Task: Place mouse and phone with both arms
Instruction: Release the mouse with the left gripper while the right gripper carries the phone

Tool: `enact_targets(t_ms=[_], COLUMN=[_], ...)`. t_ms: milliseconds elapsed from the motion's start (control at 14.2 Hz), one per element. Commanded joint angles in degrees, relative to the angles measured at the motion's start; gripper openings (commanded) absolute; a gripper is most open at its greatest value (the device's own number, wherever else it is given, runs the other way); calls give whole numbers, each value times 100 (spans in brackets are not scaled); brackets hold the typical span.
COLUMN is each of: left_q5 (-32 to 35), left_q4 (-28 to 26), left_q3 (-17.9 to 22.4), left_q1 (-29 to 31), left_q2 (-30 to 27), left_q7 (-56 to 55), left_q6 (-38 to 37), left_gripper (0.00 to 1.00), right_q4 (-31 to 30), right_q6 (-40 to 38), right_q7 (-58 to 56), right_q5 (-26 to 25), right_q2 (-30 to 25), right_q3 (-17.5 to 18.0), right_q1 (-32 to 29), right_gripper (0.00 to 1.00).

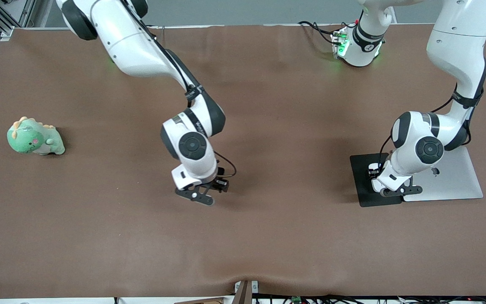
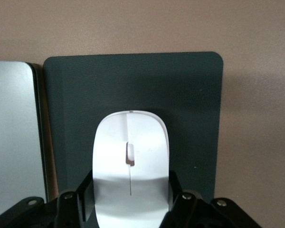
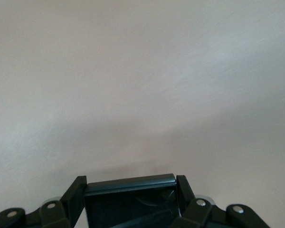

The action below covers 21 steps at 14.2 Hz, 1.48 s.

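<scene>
My left gripper (image 1: 396,192) is shut on the white mouse (image 2: 131,156), one finger (image 2: 87,199) on each side of it. It holds the mouse low over the dark grey flat pad (image 1: 363,179), which also shows in the left wrist view (image 2: 133,80); I cannot tell whether the mouse touches the pad. In the front view the mouse is partly hidden under the hand. My right gripper (image 1: 203,195) is shut on the black phone (image 3: 130,199), low over bare brown table near the middle. In the right wrist view only the phone's top edge and dark face show between the fingers (image 3: 75,192).
A silver flat slab (image 1: 454,177) lies beside the dark pad toward the left arm's end, and shows in the left wrist view (image 2: 14,137). A green dinosaur plush (image 1: 35,137) sits toward the right arm's end. A brown cloth (image 1: 268,236) covers the table.
</scene>
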Motion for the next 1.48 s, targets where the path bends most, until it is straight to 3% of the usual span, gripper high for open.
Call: enact_targets(t_ms=[0,423,704,1127,1408], left_q5=[143,143,143,143,143], left_q4=[-25,-7,10,45,54], left_q3=[-44,-44,-44,-44,-35], left_q1=[46,46,55,55,73], left_q2=[19,133,160,212,274], left_q7=[-3,6,6,6,15], left_q6=[106,308,344,388,502], left_gripper=[31,31,31,31,32], right_q4=[-602,-2063,-2266,-2503,-3327], right_q6=[-268,-295,-304,-181,801], right_q7=[-588,-2049,-2681,-4834,-5222], right_q5=[0,9,0,-8,-8], right_q2=[-688,-1631,-1649,-1605,-1622], right_q3=[107,107,90,90,90], right_q1=[-450,-1575,-2234,-3360,-3791], right_gripper=[0,0,0,0,0])
